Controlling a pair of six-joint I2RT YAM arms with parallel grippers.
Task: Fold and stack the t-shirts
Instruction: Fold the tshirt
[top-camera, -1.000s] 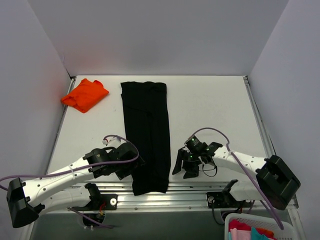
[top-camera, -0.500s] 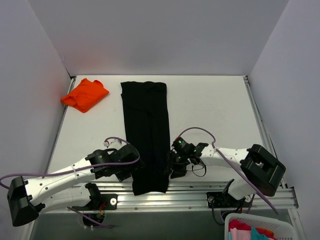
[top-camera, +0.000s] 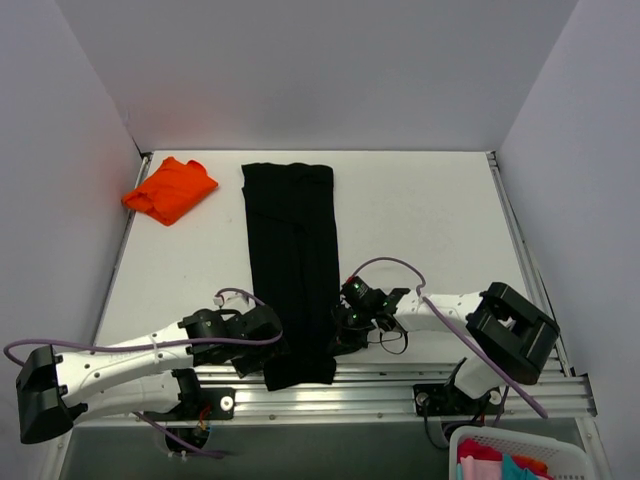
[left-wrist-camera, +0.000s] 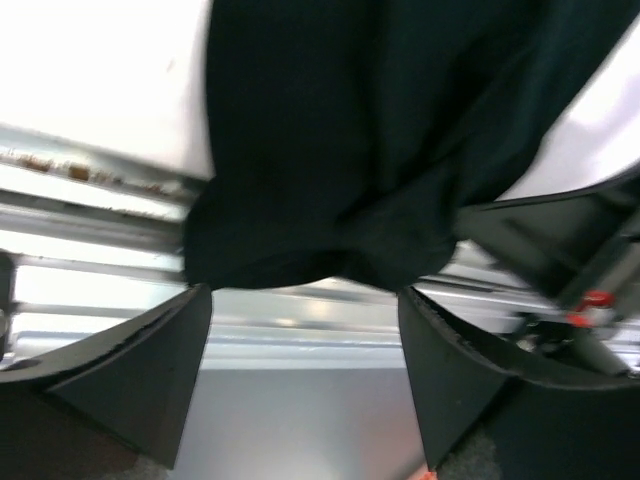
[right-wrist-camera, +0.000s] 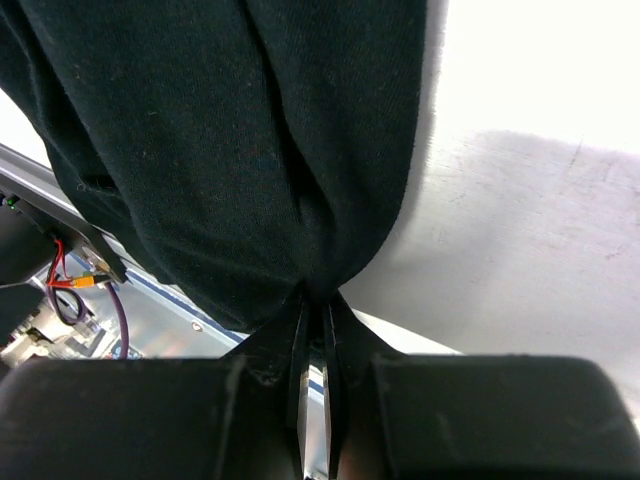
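Note:
The black t-shirt (top-camera: 295, 260) lies folded into a long strip down the middle of the table, its near end hanging over the front edge. My right gripper (right-wrist-camera: 318, 300) is shut on the right edge of that near end, the black t-shirt (right-wrist-camera: 250, 130) bunched between its jaws. My left gripper (left-wrist-camera: 305, 300) stands open at the left side of the same end, its fingers (left-wrist-camera: 150, 370) wide apart just below the hem of the black t-shirt (left-wrist-camera: 370, 140). The orange t-shirt (top-camera: 170, 189) sits folded at the far left corner.
The metal rail (top-camera: 380, 385) runs along the table's front edge under the shirt's end. A white basket (top-camera: 515, 455) with coloured clothes stands at the bottom right, off the table. White walls close in the left, back and right sides.
My right gripper moved left onto the black shirt's near right edge and shut on it. My left arm shifted down and nearer the front edge, its jaws narrowing slightly.

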